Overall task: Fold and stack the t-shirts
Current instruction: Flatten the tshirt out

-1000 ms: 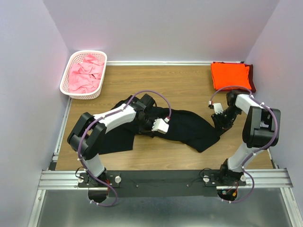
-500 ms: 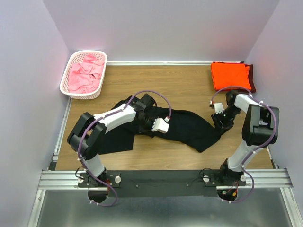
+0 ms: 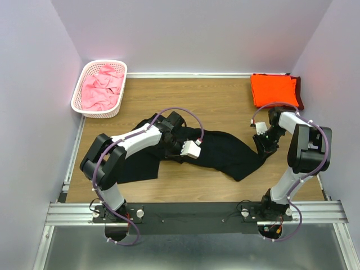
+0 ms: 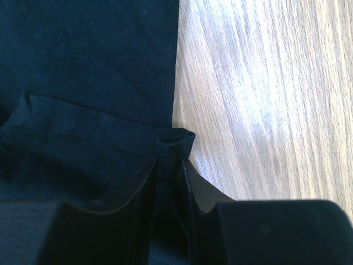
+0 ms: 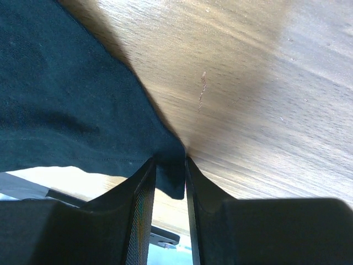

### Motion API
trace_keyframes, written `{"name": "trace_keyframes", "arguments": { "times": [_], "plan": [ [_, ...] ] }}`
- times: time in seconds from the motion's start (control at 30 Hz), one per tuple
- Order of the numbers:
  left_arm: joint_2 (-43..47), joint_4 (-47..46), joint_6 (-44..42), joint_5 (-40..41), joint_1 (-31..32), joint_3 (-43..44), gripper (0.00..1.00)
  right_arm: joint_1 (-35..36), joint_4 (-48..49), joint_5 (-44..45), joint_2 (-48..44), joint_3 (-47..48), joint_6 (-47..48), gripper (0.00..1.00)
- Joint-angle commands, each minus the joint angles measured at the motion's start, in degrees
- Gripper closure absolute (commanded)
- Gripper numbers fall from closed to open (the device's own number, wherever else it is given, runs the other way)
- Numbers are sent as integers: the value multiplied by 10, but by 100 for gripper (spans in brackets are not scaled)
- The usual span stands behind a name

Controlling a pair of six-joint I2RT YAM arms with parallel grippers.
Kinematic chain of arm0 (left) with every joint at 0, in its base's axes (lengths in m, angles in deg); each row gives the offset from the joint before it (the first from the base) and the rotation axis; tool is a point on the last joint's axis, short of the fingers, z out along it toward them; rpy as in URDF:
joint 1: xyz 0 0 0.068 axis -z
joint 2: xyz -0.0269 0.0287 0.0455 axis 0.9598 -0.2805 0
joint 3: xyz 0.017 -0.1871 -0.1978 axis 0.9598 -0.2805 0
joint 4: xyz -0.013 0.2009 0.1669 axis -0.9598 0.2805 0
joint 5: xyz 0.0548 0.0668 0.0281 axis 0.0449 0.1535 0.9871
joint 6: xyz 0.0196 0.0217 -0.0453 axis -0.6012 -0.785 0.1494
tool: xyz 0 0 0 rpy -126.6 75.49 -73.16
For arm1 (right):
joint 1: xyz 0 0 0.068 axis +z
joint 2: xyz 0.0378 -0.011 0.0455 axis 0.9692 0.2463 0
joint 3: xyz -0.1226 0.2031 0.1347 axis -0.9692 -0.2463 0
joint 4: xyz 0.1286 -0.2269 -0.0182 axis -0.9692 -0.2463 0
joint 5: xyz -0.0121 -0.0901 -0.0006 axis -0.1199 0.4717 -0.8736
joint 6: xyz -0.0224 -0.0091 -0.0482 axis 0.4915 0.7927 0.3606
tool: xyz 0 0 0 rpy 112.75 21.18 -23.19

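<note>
Top external: black t-shirt (image 3: 225,152) lies long-axis left-right, left gripper (image 4: 171,163) and right gripper (image 5: 170,165) jaws closing on its edges.

You're looking at a black t-shirt (image 4: 94,72) of matt, fine-knit cloth with a stitched hem. The surface (image 3: 214,104) is smooth wood grain with a soft sheen. The left claw (image 4: 170,165) and right claw (image 5: 170,171) look like dark matt plastic. The basket (image 3: 97,113) is white plastic lattice. The pink shirts (image 3: 101,87) and orange shirt (image 3: 274,89) are matt cloth.

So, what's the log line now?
left gripper: closing on black t-shirt | right gripper: closing on it | fold: not done
</note>
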Motion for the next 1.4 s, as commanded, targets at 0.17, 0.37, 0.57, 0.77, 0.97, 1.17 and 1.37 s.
{"name": "trace_keyframes", "arguments": {
  "times": [0.17,0.37,0.57,0.77,0.97,1.17,1.37],
  "plan": [
    [10,-6,12,7,2,-12,71,-2,4,17,9,-7,3,73],
    [16,-2,34,-2,-12,-1,89,-2,-12,13,8,13,6,90],
    [58,15,59,-17,-82,29,100,-2,-27,9,-32,44,25,99],
    [101,16,99,-28,-183,130,100,-2,-28,-4,-61,127,39,99],
    [138,-82,196,23,-260,235,100,-2,-19,-7,-50,303,26,99],
    [145,-172,305,60,-322,347,100,-2,6,-4,-33,491,11,99],
    [180,-236,392,78,-355,414,100,-2,18,-1,-41,641,-11,100]
  ]
}}
